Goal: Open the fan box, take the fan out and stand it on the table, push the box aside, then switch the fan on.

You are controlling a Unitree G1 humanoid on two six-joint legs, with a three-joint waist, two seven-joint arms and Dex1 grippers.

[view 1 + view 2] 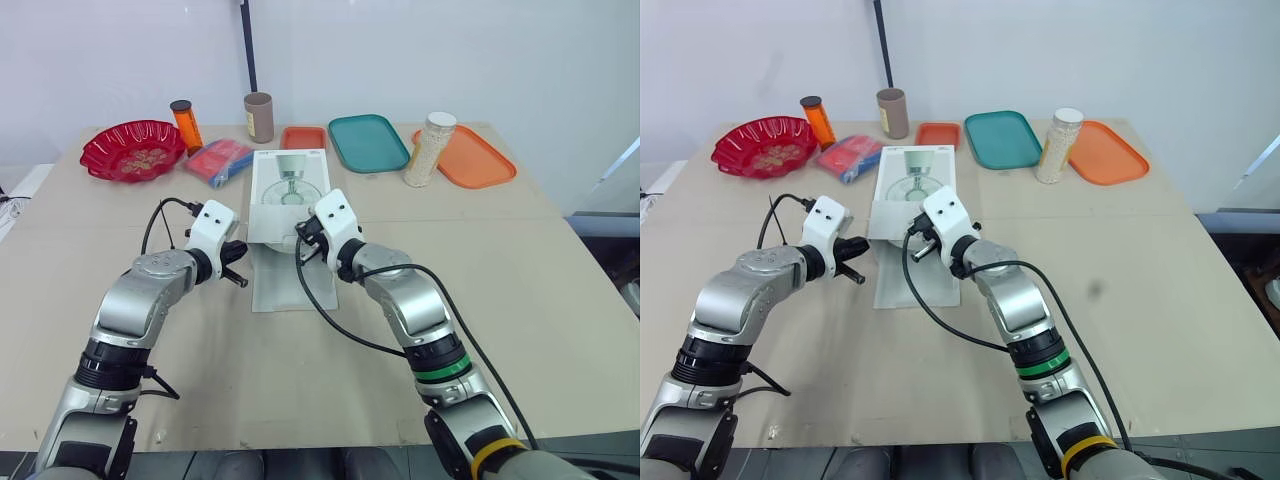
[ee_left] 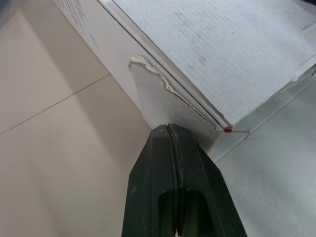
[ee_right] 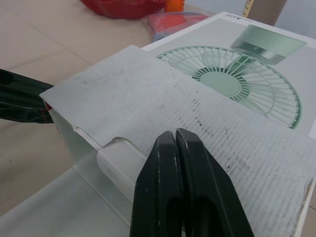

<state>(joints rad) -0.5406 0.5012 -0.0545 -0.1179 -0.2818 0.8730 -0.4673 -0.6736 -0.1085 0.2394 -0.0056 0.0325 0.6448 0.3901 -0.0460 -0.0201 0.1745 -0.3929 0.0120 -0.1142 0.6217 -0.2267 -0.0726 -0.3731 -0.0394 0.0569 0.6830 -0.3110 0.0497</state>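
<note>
Two grippers, left gripper (image 2: 170, 127) and right gripper (image 3: 175, 132), both closed, at one fan box (image 1: 288, 190); right wrist view catches its fan print (image 3: 232, 79), left wrist view a torn flap (image 2: 158, 94).

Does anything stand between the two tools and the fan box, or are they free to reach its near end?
Nothing visible stands in the way. The left tool and the right tool are both shut and already at the near end of the fan box, the left one by a small side flap.
</note>
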